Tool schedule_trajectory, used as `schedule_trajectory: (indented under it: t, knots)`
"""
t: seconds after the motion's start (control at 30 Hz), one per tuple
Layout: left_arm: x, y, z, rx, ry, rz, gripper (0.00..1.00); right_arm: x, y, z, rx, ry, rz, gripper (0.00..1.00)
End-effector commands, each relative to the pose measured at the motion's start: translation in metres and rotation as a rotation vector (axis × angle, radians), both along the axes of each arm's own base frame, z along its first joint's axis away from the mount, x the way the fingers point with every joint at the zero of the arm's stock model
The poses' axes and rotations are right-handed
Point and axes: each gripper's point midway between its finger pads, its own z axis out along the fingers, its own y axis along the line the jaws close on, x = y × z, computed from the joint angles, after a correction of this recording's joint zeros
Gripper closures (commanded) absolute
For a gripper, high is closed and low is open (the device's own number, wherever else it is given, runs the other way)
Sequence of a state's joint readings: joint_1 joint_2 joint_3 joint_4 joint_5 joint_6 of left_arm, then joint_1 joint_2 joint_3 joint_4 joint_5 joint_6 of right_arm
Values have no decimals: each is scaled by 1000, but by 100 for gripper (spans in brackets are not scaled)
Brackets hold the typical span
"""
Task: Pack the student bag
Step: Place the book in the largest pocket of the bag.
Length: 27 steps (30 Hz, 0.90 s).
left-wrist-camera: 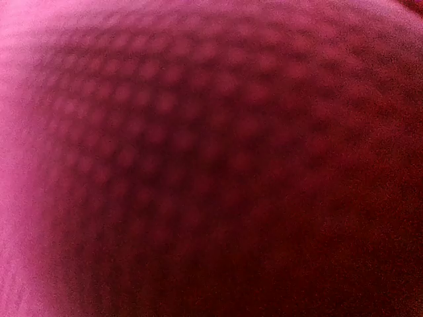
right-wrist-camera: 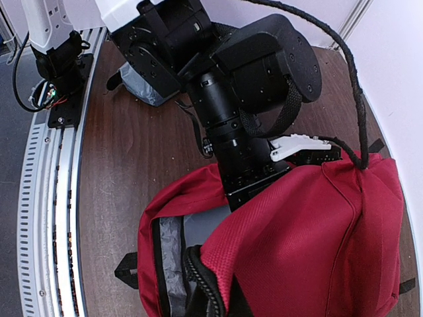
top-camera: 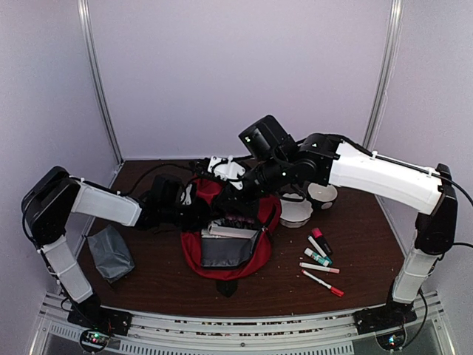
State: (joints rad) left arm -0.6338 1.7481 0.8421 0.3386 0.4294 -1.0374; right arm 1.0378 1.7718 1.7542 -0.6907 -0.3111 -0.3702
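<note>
The student bag (top-camera: 230, 255), a red backpack with black zippers and grey lining (right-wrist-camera: 168, 254), lies open in the middle of the table. My left arm's wrist (right-wrist-camera: 248, 162) reaches into the bag from the left. Its fingers are buried under the red fabric (left-wrist-camera: 211, 158), which fills the whole left wrist view. My right gripper (top-camera: 235, 197) comes in from the right and is shut on the bag's upper flap (right-wrist-camera: 310, 238), holding it raised. That flap covers the left gripper's fingers in the right wrist view.
A small grey pouch (top-camera: 109, 253) lies at the left. To the right of the bag lie several markers (top-camera: 319, 255) and a red-capped pen (top-camera: 322, 283). Two white round containers (top-camera: 295, 209) stand behind them. The arms' base rail (top-camera: 236, 325) runs along the near edge.
</note>
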Motion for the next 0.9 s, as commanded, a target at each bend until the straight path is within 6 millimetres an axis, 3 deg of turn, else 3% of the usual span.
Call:
schedule_trajectory:
  t: [0.0, 0.33, 0.53, 0.67, 0.77, 0.87]
  knots:
    - [12, 20, 17, 109, -67, 58, 36, -15, 8, 23, 71, -18, 53, 100]
    - [-7, 37, 34, 226, -80, 78, 29, -11, 6, 23, 66, -31, 34, 100]
    - [-47, 45, 32, 318, -79, 50, 30, -4, 2, 24, 68, -33, 3, 100]
    - [-77, 35, 42, 308, -138, 32, 32, 0, 3, 21, 68, -21, -10, 100]
    - [-91, 20, 47, 245, -204, 35, 51, 1, 5, 19, 69, -10, -11, 100]
    - [-98, 2, 43, 142, -226, 66, 94, 1, 7, 16, 64, 5, -13, 100]
